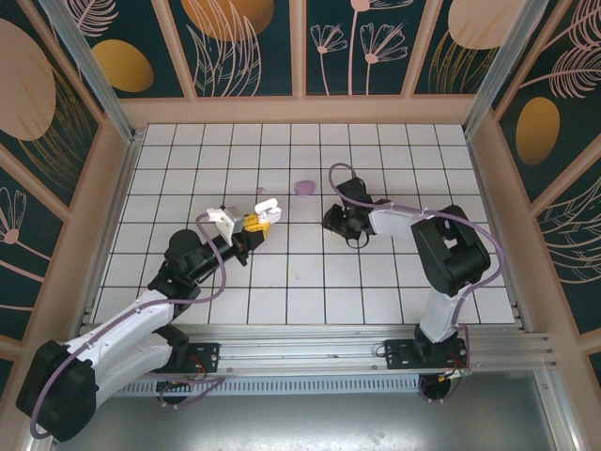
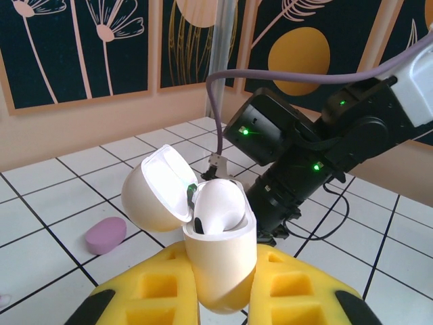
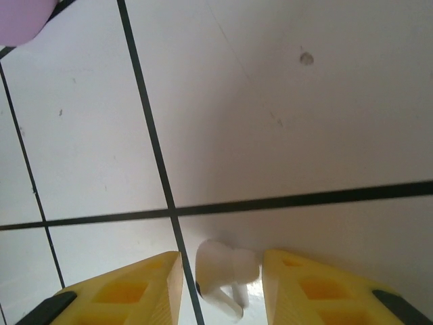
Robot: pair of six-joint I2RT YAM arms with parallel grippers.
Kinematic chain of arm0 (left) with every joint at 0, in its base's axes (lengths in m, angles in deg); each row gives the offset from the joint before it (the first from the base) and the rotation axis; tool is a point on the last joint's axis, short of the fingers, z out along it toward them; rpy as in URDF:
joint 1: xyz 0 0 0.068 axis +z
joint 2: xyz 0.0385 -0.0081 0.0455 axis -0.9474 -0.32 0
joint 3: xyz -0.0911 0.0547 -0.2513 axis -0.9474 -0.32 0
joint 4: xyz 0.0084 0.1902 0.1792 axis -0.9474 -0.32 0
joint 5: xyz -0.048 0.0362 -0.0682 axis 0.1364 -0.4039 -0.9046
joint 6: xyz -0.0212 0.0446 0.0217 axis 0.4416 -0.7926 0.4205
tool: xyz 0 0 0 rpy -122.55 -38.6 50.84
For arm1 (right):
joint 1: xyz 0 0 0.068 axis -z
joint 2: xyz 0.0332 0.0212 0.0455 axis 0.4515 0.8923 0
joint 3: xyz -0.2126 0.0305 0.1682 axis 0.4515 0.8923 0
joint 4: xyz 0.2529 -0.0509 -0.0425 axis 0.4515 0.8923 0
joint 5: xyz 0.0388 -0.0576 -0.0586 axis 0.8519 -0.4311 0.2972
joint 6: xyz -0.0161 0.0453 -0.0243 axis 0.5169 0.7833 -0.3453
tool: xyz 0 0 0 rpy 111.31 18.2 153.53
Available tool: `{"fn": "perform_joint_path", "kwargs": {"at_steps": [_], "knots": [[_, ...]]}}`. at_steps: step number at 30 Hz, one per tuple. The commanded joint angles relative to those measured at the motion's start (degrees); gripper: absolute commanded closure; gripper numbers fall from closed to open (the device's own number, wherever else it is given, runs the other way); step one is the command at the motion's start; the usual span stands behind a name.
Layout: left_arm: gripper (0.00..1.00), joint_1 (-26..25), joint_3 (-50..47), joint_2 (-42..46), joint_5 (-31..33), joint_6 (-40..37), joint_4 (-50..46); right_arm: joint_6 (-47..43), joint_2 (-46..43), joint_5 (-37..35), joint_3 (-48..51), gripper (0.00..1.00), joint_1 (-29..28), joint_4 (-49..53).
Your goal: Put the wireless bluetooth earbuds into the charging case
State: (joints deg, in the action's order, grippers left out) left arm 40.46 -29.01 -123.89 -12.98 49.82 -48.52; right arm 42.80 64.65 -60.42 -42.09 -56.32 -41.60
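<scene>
The left gripper [image 2: 220, 284] is clamped on the lower body of the white charging case [image 2: 220, 254], with its yellow fingers [image 2: 298, 288] pressed against both sides. It holds the case upright, off the white-tiled worktop [image 1: 376, 282], a little left of the middle and roughly halfway between the near and far edges. The lid [image 2: 157, 189] stands open, tipped back on its hinge. One white earbud [image 2: 220, 202] sits in the case's mouth, its rounded top rising above the rim.

The right gripper [image 3: 222, 263] is down at the tiles just right of the worktop's middle, facing the left one. Its fingers [image 3: 135, 284] are partly apart. A second earbud [image 3: 226, 271], also white, lies on the tile between them, just beside a black grout line [image 3: 145, 128]. There is a narrow gap on one side of it. I can't tell whether the other finger touches it.

A pink-purple pebble shape [image 1: 303, 187] lies flat on the worktop, nearer the far edge than either gripper and apart from both. From the left wrist it shows on the tile beyond the open lid.
</scene>
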Motion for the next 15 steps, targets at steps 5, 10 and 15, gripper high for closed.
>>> {"fn": "perform_joint_path", "kwargs": {"at_steps": [5, 10, 15], "knots": [[1.0, -0.01, -0.2, 0.26, 0.13, -0.89, 0.99, -5.52, 3.75, -8.3, -6.85, 0.64, -1.09, 11.28], [1.0, -0.05, 0.04, -0.1, 0.13, -1.08, 0.99, -6.91, 5.24, -9.0, -9.05, 0.64, -1.55, 13.62], [1.0, -0.02, 0.11, -0.28, 0.17, -1.02, 0.77, -7.24, 5.67, -9.0, -10.55, 0.63, -3.66, 14.5]]}}
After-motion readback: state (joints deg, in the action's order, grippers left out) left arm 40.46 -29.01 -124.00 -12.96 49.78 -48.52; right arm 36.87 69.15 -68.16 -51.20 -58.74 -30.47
